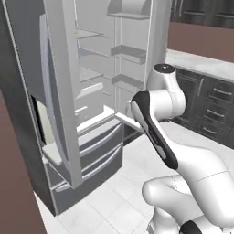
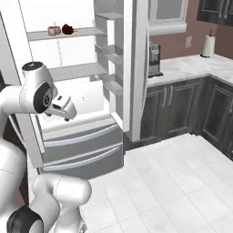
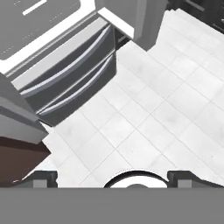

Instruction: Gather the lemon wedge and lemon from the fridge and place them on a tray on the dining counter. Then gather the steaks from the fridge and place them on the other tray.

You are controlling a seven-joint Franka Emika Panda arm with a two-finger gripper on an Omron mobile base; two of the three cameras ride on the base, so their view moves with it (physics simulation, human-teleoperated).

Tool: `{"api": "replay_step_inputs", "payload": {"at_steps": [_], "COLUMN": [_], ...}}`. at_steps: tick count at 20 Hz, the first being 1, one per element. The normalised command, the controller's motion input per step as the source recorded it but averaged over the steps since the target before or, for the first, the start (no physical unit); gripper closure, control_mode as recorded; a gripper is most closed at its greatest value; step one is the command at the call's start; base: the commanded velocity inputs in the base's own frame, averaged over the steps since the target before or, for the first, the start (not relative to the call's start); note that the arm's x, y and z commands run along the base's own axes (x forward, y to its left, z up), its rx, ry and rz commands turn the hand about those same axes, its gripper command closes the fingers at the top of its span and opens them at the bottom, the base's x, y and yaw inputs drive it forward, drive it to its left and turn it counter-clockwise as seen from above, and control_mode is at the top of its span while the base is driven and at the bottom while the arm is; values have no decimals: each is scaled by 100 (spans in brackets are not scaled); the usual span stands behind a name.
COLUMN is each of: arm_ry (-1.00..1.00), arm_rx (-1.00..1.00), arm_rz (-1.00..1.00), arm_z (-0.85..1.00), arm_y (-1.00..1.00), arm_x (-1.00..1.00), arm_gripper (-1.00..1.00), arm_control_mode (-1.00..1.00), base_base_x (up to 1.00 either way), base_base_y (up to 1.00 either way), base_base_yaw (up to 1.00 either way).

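Up on the white upper shelf (image 2: pixel 86 32) of the open grey fridge (image 2: pixel 82 150), two small items, one pale, one dark, are lying above the empty spread gripper (image 3: pixel 112 177), which is pointing down at the tiled floor (image 3: pixel 166 109)

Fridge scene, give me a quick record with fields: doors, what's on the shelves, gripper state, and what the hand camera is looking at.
fridge: both upper doors open
upper shelf: two small items, one pale, one dark; too small to identify
gripper: open, holding nothing
hand view: drawer fronts and tiled floor
counter: paper towel roll
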Motion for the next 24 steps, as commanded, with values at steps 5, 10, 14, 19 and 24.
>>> {"api": "replay_step_inputs", "payload": {"at_steps": [5,10,14,19,24], "arm_ry": [0,0,0,0,0], "arm_rx": [0,0,0,0,0], "arm_rz": [0,0,0,0,0], "arm_z": [0,0,0,0,0], "arm_y": [0,0,0,0,0], "arm_x": [0,0,0,0,0], "arm_gripper": [-100,-100,-100,-100,-100], "arm_control_mode": [100,100,100,100,100], "base_base_x": [58,76,82,61,62], "base_base_y": [-53,-32,-16,-32,-22], "base_base_yaw": [39,38,36,31,28]}}
